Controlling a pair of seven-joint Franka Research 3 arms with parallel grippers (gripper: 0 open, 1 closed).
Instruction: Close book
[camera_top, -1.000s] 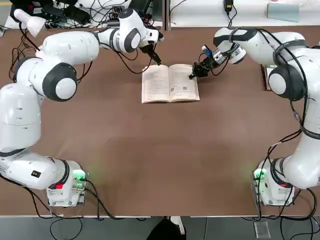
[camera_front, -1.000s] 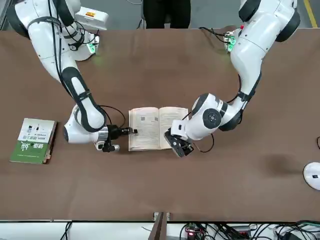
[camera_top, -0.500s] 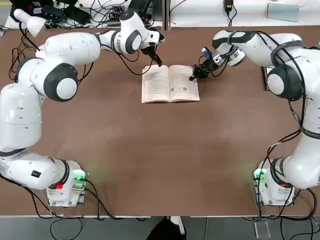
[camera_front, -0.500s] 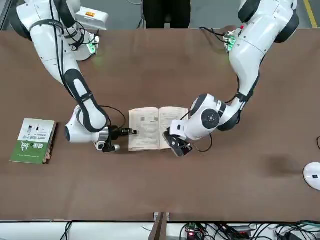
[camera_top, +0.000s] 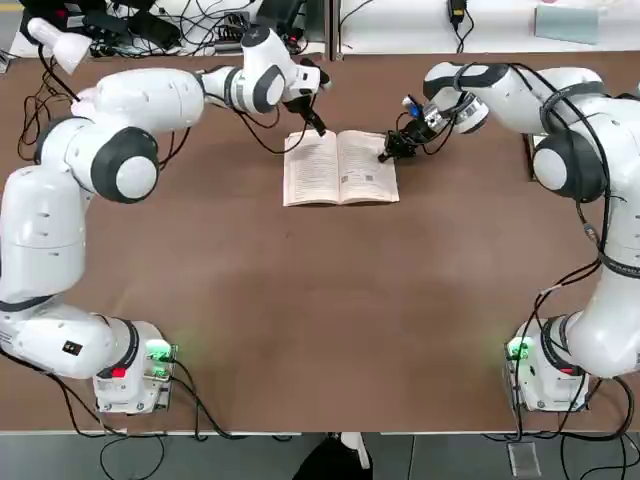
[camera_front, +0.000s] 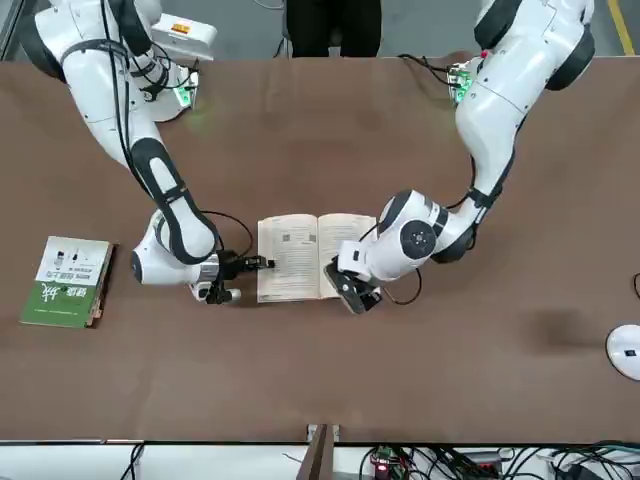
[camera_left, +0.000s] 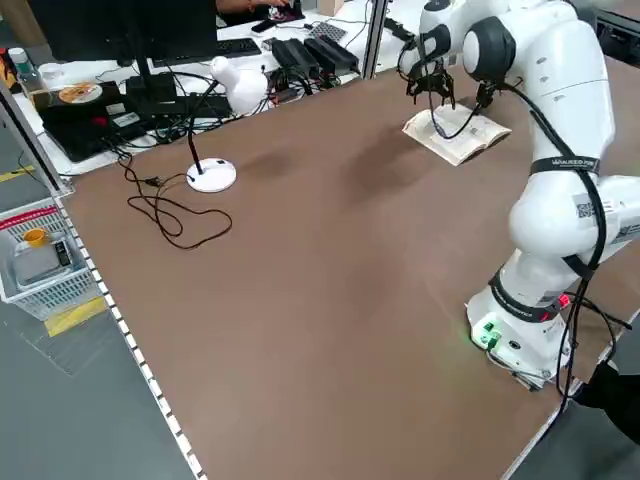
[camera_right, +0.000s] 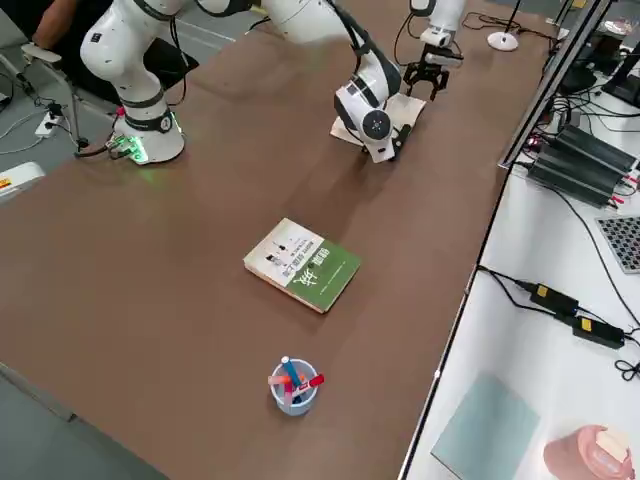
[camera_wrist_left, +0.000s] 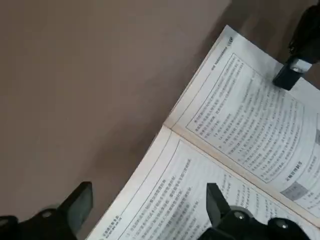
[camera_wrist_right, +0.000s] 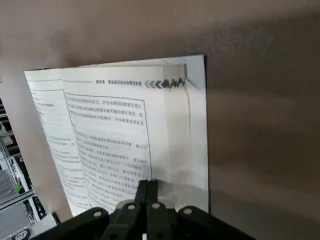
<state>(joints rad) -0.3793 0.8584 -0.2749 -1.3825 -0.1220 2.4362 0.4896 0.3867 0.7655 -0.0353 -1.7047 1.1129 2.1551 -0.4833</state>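
Right gripper (camera_top: 384, 155), fingers pressed together, noses the book's (camera_top: 340, 168) outer page edge to lift it; left gripper (camera_top: 318, 127), spread, straddles the book's far edge.

The table (camera_top: 320, 300) was a plain matte brown. The open book (camera_top: 341, 167) showed cream pages printed with dark text inside thin ruled frames, with a small grey panel on 1 page. The arms were glossy white with dark grey joints, trailing black cables, and green lights glowed at both bases. The left gripper (camera_wrist_left: 147, 207) and the right gripper (camera_wrist_right: 147, 192) were black. The second book (camera_right: 301, 264) had a cover that was half white, half green.
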